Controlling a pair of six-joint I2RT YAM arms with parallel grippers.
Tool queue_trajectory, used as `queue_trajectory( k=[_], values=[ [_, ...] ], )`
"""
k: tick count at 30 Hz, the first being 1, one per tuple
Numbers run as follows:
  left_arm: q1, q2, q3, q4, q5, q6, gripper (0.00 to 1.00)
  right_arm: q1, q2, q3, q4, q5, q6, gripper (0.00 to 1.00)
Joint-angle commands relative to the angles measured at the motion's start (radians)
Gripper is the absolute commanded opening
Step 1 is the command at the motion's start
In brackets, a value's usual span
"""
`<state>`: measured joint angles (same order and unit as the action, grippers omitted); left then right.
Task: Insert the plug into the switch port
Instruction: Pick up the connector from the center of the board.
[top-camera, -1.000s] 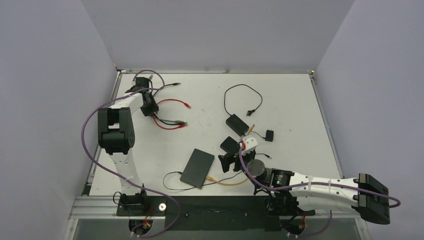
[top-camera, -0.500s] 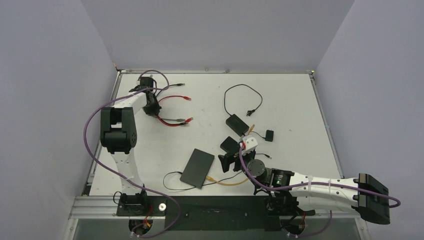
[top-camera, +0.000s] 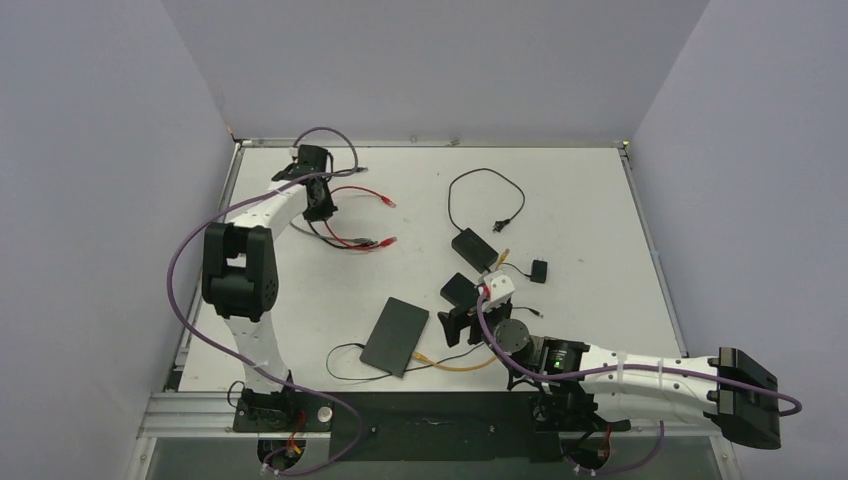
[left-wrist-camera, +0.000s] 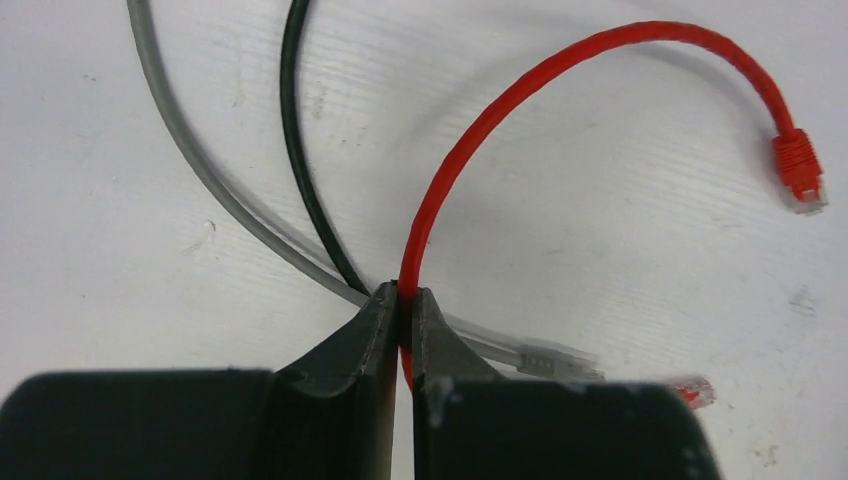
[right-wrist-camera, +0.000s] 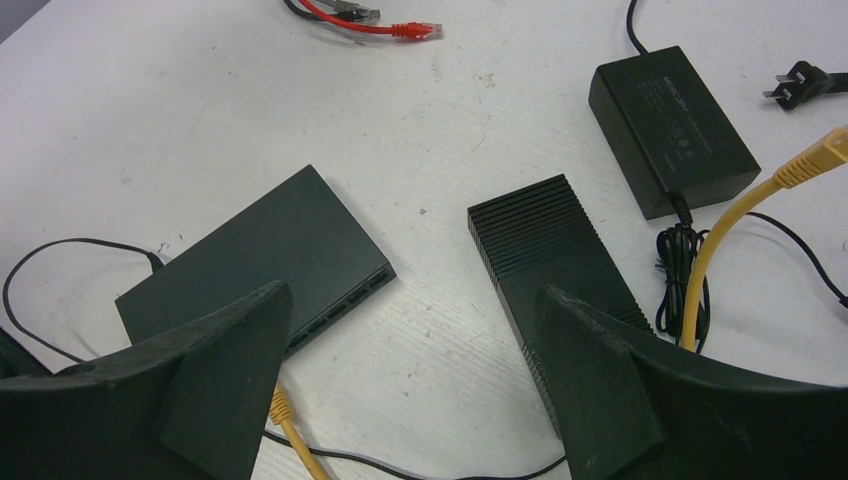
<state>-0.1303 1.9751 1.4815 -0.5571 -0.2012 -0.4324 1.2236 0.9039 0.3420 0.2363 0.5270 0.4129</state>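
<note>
Lying on the table (top-camera: 580, 220), the black switch (right-wrist-camera: 255, 265) sits to the left of the right gripper (right-wrist-camera: 410, 340), spread wide and empty. Far left, the left gripper (left-wrist-camera: 403, 300) is clamped on the red cable (left-wrist-camera: 450, 150) mid-length, its plug (left-wrist-camera: 798, 170) apparently resting on the table.

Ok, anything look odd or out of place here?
The left gripper is shut on the red cable mid-length, not at its plug, which is free. A grey cable and a black cable run in beside its tips and may snag.
</note>
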Motion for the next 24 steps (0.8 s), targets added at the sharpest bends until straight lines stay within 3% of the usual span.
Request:
queue_trajectory(
  k=[1, 9, 18, 24],
  values=[
    [-0.055, -0.108, 0.015, -0.011, -0.077, 0.006, 0.00, -0.006, -0.038, 0.041, -0.022, 0.009, 0.013, 0.86],
    [-0.134, -0.253, -0.088, 0.031, -0.067, -0.004, 0.00, -0.006, -0.089, 0.066, -0.113, 0.048, 0.029, 0.86],
    [-0.187, -0.514, -0.304, 0.129, 0.048, -0.021, 0.00, -0.024, -0.120, 0.124, -0.222, 0.115, 0.034, 0.87],
    [-0.217, -0.656, -0.372, 0.098, 0.141, -0.033, 0.00, -0.030, -0.137, 0.168, -0.275, 0.116, -0.024, 0.90]
  ],
)
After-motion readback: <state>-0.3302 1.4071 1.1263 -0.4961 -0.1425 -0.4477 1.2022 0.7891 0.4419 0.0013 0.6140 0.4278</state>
